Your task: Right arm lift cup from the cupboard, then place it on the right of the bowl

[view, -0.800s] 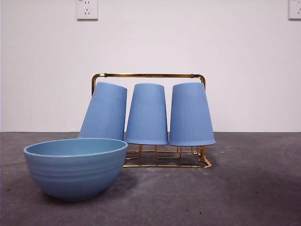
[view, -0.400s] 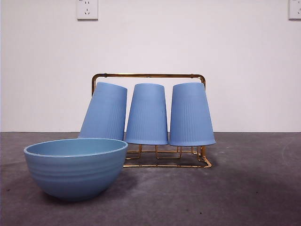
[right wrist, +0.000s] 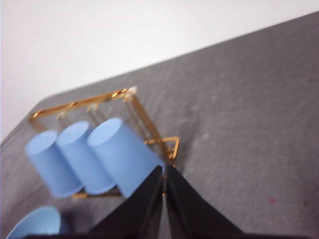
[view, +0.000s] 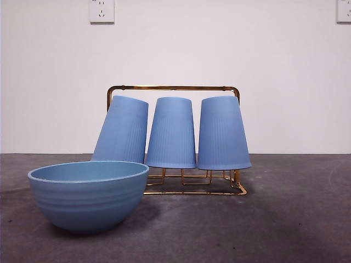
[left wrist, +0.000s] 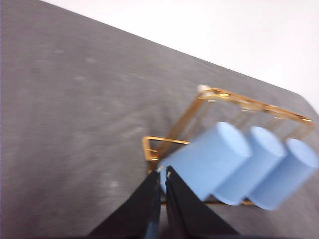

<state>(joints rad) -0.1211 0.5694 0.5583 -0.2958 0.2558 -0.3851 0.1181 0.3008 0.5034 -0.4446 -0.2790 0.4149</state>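
Note:
Three tall ribbed blue cups stand upside down on the gold wire cupboard [view: 173, 87]: a left one [view: 122, 130] that leans, a middle one [view: 171, 133] and a right one [view: 222, 133]. The wide blue bowl [view: 88, 194] sits in front of the rack at the left. Neither arm shows in the front view. My right gripper [right wrist: 163, 172] is shut and empty, high above the table, with the nearest cup [right wrist: 122, 154] and the rack [right wrist: 149, 124] beyond its tips. My left gripper [left wrist: 163, 174] is shut and empty, also high, with the leaning cup [left wrist: 209, 159] beyond it.
The grey table [view: 296, 219] stretches to the right of the bowl and rack. A white wall with two sockets [view: 101, 11] stands behind.

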